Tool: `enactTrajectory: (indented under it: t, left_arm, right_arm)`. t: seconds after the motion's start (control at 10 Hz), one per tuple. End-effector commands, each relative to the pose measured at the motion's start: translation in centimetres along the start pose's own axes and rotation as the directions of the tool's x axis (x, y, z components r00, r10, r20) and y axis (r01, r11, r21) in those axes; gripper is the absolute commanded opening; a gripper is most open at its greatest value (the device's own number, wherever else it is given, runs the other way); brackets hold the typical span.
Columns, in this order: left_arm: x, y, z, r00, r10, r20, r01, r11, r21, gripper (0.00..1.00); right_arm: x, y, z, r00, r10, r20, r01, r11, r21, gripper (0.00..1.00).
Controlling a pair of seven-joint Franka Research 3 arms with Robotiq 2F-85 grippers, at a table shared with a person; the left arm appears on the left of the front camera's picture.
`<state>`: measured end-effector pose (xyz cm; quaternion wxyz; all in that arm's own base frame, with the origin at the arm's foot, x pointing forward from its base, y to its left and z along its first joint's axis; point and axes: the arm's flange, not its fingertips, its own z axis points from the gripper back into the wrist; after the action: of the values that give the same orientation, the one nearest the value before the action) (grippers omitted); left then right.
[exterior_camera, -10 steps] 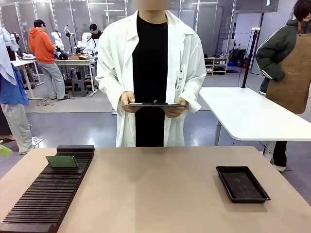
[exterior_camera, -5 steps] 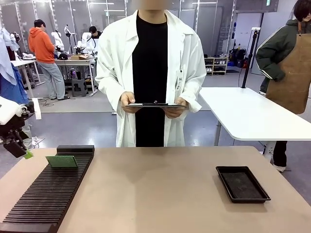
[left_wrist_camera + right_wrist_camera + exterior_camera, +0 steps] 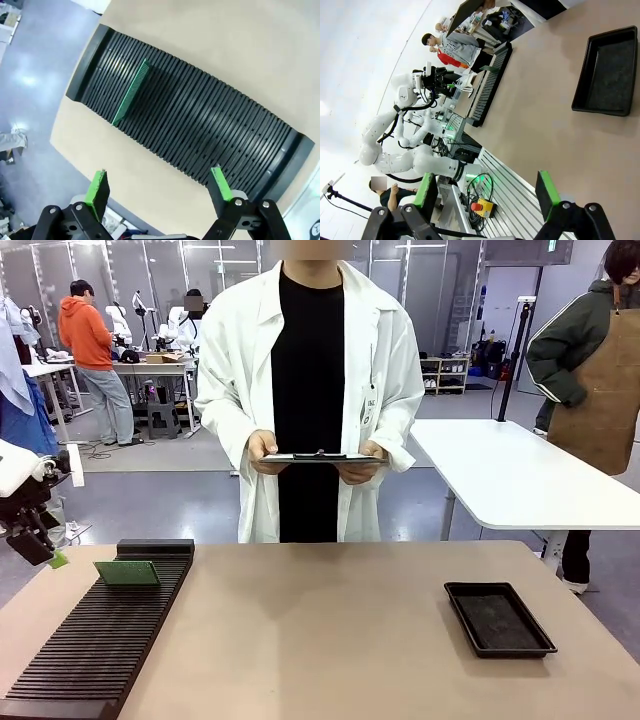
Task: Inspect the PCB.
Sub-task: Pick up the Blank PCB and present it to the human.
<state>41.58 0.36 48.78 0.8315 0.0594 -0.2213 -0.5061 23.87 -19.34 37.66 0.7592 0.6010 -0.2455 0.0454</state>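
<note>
Along the left edge of the bench (image 3: 320, 640), the PCB (image 3: 127, 573) stands on edge in a slotted rack (image 3: 90, 650), and the left claw (image 3: 158, 175), spread wide, hovers nearby, apparently on approach and needing next to straddle the board.

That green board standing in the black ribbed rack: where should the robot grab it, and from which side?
Probably its free top edge, from above. The PCB stands on edge in a slot of the rack, lower edge sunk between ribs, so only the top is reachable. Being thin, it suits a pinch across its two flat faces. The open left hand hangs nearby.
</note>
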Motion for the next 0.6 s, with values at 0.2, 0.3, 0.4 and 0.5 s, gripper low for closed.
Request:
enactTrajectory:
  t: [0.2, 0.3, 0.4, 0.5]
  left_arm:
    - [1.6, 1.0, -2.7, 0.916, -0.388, -0.097, 0.393, 0.919, 0.037, 1.0]
    - [2.1, 1.5, -4.1, 0.866, -0.489, -0.107, 0.495, 0.868, 0.045, 1.0]
    - [2.4, 2.3, -5.2, 0.848, -0.521, -0.096, 0.526, 0.85, 0.034, 1.0]
    - [2.7, 3.0, -6.3, 0.822, -0.56, -0.101, 0.565, 0.825, 0.028, 1.0]
  right_arm:
    - [0.2, 0.0, 0.1, 1.0, 0.021, 0.011, -0.021, 1.0, 0.009, 1.0]
    - [0.2, 0.0, 0.1, 1.0, 0.021, 0.011, -0.021, 1.0, 0.009, 1.0]
    - [0.2, 0.0, 0.1, 1.0, 0.021, 0.011, -0.021, 1.0, 0.009, 1.0]
    - [0.2, 0.0, 0.1, 1.0, 0.021, 0.011, -0.021, 1.0, 0.009, 1.0]
